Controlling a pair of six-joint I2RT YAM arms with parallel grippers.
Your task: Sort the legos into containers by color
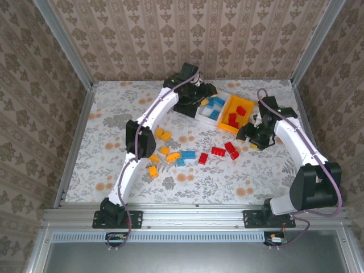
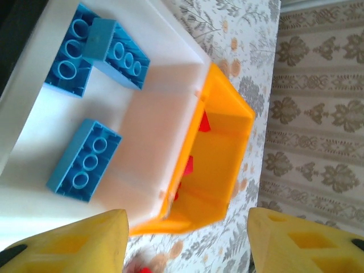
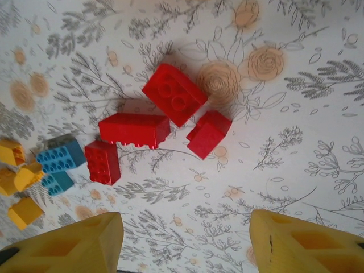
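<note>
Three containers stand in a row at the back. The black bin [image 1: 185,109] is partly hidden under my left arm. The white bin [image 1: 203,114] [image 2: 153,96] holds blue legos [image 2: 85,162]. The orange-yellow bin [image 1: 227,126] [image 2: 222,165] holds red legos [image 1: 236,114]. My left gripper [image 1: 202,95] [image 2: 187,227] hangs open over the left part of the white bin with nothing between its fingers. Loose red legos [image 1: 218,151] [image 3: 173,94], blue legos [image 1: 187,154] [image 3: 60,154] and orange legos [image 1: 163,135] [image 3: 23,213] lie mid-table. My right gripper [image 1: 256,135] [image 3: 185,227] is open and empty above the table, just right of the red legos.
Patterned walls enclose the table on three sides, with metal posts at the back corners. The left arm's long white link [image 1: 149,116] crosses above the orange legos. A metal rail [image 1: 187,213] runs along the near edge.
</note>
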